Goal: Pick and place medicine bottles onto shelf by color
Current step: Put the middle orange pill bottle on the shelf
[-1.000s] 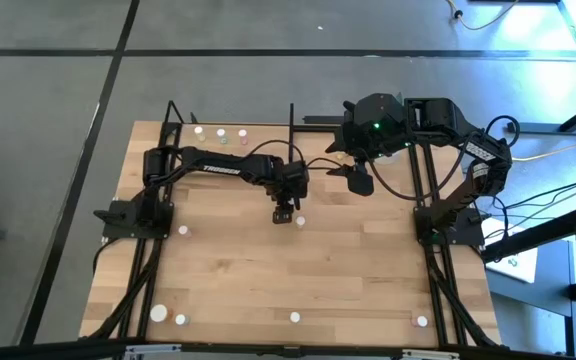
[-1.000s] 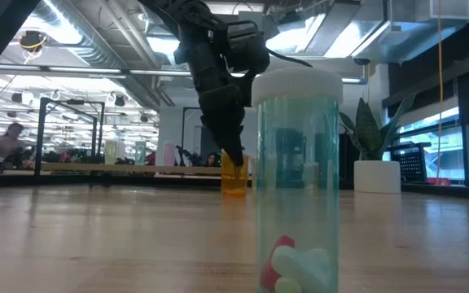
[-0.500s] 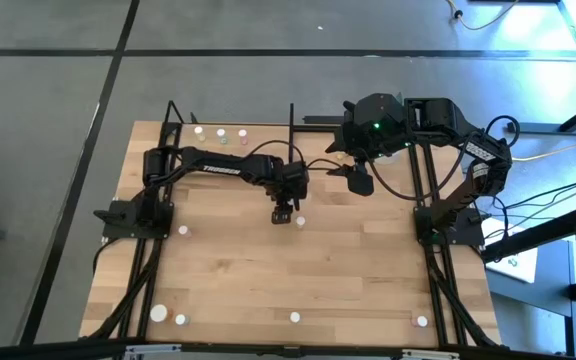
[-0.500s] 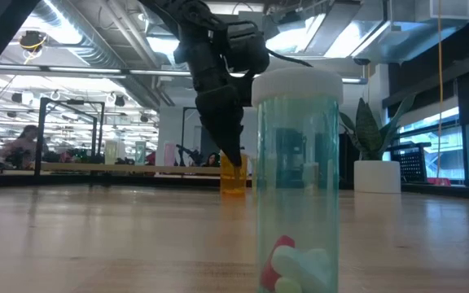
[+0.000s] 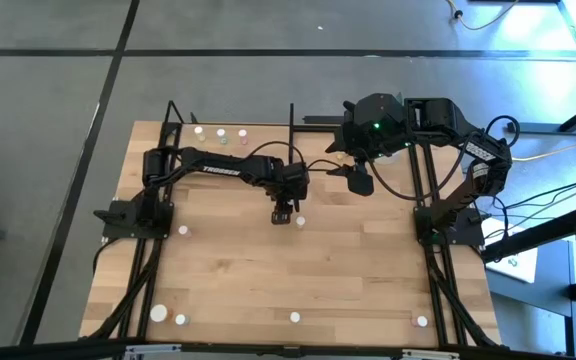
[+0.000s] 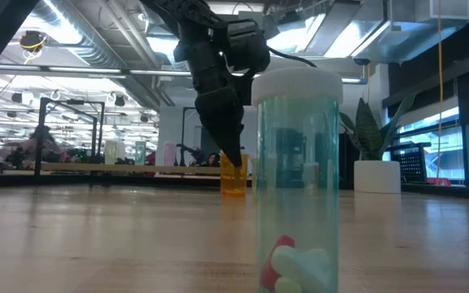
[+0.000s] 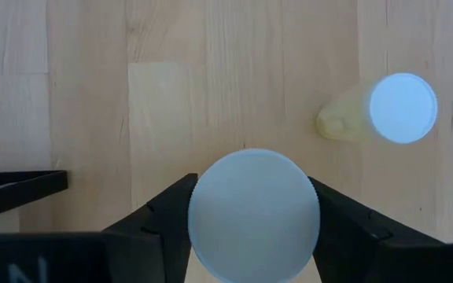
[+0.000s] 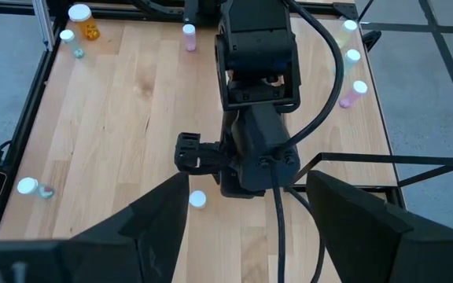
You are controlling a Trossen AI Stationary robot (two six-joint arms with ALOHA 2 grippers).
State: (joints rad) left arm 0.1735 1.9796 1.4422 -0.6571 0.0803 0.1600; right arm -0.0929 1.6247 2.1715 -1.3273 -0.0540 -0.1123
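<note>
At the middle of the tabletop [image 5: 368, 260], an orange bottle [image 6: 234, 181] stands upright with the left hand [image 5: 285, 214] lowered over it. The hand's two fingers [image 7: 162, 214] sit on either side of its white cap, right against the cap's edge. I cannot tell whether they already press on it. Just beside this bottle, on the side toward the right arm, stands a second white-capped bottle [image 5: 300, 221], apart from the fingers. Bare wood lies open all around these two. One small bottle [image 5: 183, 230] is off near the left arm's base. Four more sit well apart along the front edge, two at the front-left corner [image 5: 158, 313], one at mid-front [image 5: 295, 317] and one at the front-right corner [image 5: 422, 321]. Along the rear edge on the left lies the shelf [image 5: 263, 138], with its black upright bar at the inner end. Three bottles [image 5: 221, 133] stand in a row near its outer end, and the rest of the board is free. The right hand [image 5: 356, 180] hangs over the rear of the tabletop beyond the shelf's bar, its fingers spread wide and holding nothing.
</note>
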